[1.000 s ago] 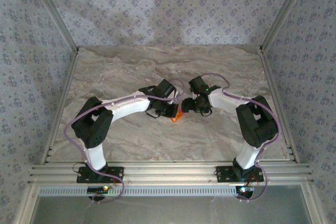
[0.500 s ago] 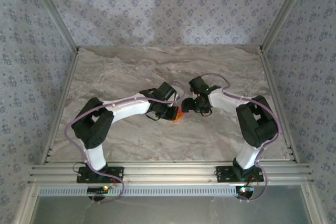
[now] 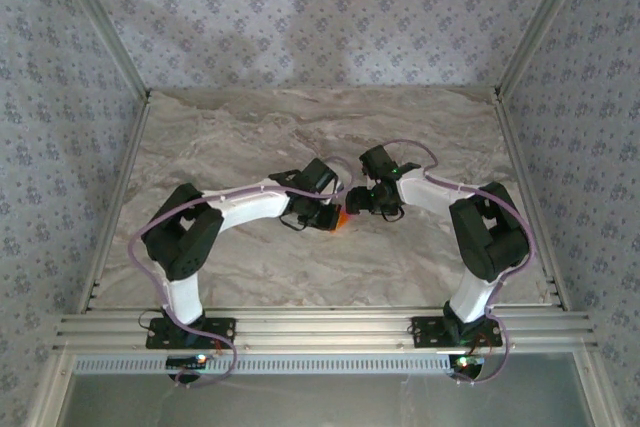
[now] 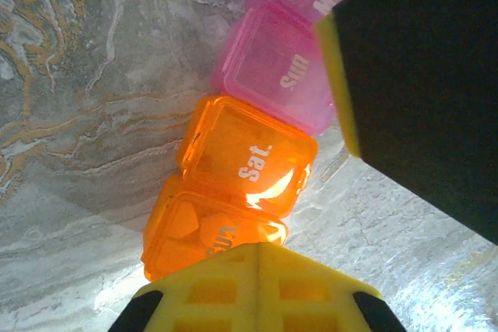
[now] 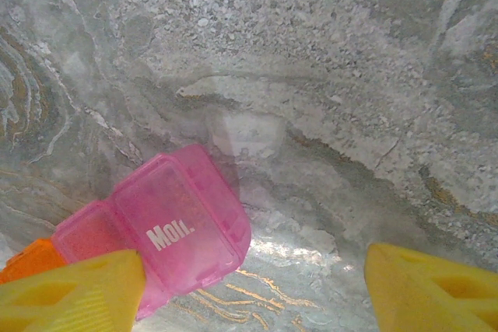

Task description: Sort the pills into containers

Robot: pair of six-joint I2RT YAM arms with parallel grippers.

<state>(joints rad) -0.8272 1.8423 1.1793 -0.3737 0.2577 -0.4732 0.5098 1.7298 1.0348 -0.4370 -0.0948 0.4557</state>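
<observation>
Left tool point(image 4: 305, 145), fingers closed, hovers over the containers point(image 4: 247, 153), an orange-to-pink strip lying near the middle of the table point(image 3: 240, 132). The right tool point(image 5: 250, 289), fingers parted, sits at the strip's pink end. Bare marble runs wide to every edge.

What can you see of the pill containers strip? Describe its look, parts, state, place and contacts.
The containers are a strip of joined translucent plastic boxes, two orange, two pink, white day labels on shut lids. It lies flat on the marble-patterned table. Rounded shapes show through the end orange box. The left end effector hangs closed over it; contact cannot be told.
</observation>
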